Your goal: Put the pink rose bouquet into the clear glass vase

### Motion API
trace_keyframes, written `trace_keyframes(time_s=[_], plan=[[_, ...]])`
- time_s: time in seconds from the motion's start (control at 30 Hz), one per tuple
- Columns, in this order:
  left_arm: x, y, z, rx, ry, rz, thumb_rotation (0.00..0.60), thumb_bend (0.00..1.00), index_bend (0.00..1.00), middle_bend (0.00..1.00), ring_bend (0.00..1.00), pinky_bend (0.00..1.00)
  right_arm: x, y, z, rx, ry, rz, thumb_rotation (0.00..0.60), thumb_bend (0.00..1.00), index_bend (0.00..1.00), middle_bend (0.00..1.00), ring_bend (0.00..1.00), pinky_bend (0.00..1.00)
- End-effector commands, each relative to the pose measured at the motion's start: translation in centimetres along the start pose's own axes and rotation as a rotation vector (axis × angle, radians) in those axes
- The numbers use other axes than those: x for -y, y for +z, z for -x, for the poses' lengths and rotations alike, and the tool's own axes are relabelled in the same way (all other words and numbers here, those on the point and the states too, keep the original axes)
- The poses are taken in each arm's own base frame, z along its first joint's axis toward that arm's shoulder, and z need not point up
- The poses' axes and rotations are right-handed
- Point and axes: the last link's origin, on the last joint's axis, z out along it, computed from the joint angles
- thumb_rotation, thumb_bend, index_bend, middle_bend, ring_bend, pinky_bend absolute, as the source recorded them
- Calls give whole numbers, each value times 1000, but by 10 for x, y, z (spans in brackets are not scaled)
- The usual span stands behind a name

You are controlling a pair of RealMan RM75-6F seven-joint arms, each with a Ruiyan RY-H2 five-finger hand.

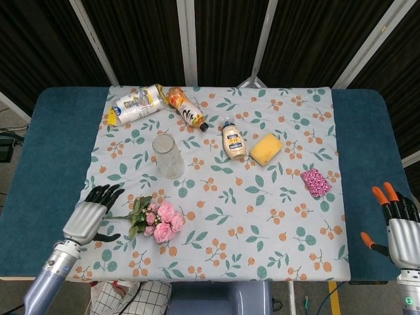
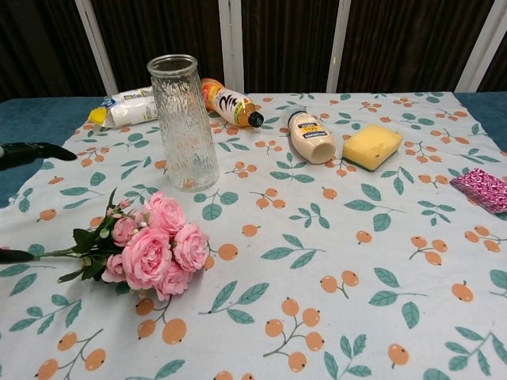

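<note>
The pink rose bouquet (image 1: 159,221) (image 2: 150,247) lies on its side on the floral cloth, blooms to the right and green stem pointing left. The clear glass vase (image 1: 168,156) (image 2: 183,122) stands upright behind it, empty. My left hand (image 1: 92,214) hovers open just left of the stem's end, fingers spread; only black fingertips (image 2: 36,150) show at the chest view's left edge. My right hand (image 1: 399,223) sits open off the table's right front corner, far from both.
Lying at the back are a white packet (image 1: 136,102), an orange bottle (image 1: 186,108) and a mayonnaise bottle (image 1: 233,140). A yellow sponge (image 1: 266,149) and a pink scrubber (image 1: 315,182) sit to the right. Blue table surface (image 1: 46,157) borders the cloth.
</note>
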Motion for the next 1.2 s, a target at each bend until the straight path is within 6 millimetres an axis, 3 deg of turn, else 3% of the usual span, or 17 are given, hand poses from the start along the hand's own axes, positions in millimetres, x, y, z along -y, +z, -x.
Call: trace_keyframes(time_s=[0.03, 0.4, 0.6, 0.93, 1.2], plan=[[-23, 22, 13, 27, 2, 16, 600, 112, 66, 19, 0, 38, -1, 0, 0, 2, 0, 1, 600, 233, 130, 31, 0, 88], [-61, 48, 40, 66, 14, 49, 600, 107, 64, 37, 0, 49, -3, 0, -2, -1, 7, 8, 600, 233, 130, 31, 0, 88], [-71, 56, 52, 68, 51, 52, 600, 135, 89, 139, 60, 192, -4, -1, -4, -7, 15, 12, 600, 233, 130, 31, 0, 88], [-81, 64, 56, -15, 142, 53, 600, 343, 261, 348, 216, 342, -7, -1, -6, -10, 31, 19, 600, 234, 130, 31, 0, 88], [-89, 71, 62, -59, 230, 54, 600, 425, 470, 473, 273, 360, -8, 0, -7, -15, 44, 21, 600, 234, 130, 31, 1, 88]])
